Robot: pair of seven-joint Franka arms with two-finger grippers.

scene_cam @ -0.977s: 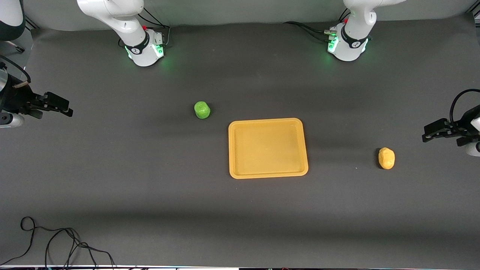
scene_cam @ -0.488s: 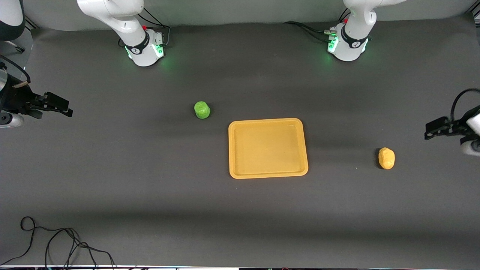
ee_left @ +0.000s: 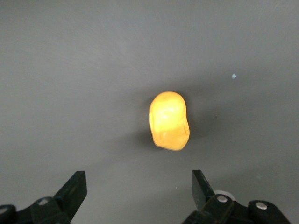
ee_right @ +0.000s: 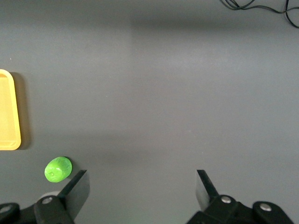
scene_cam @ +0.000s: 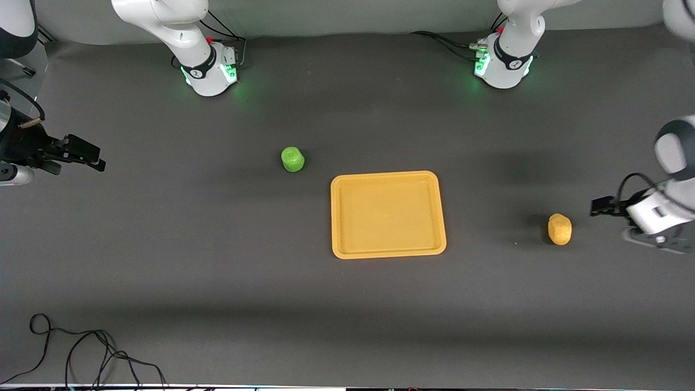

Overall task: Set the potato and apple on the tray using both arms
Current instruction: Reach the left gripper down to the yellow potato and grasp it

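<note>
Two items wait off the tray: the first reach is only beginning.

The potato [scene_cam: 560,229] lies toward the left arm's end of the table, the apple [scene_cam: 292,159] near the empty tray [scene_cam: 387,251] mid-table. The left gripper [ee_left: 135,189], fingers apart, hangs close by the potato and must centre and descend. The right gripper [ee_right: 140,189], also spread, waits over its own table end.

Potato [scene_cam: 560,228] lies alone on bare table [scene_cam: 217,271], clear all round; left gripper [ee_left: 138,196], jaws spread, is over the table just beside it. Apple [scene_cam: 292,159] likewise unhemmed, near tray [scene_cam: 334,217]. Right gripper [ee_right: 140,193], spread, waits well apart.
</note>
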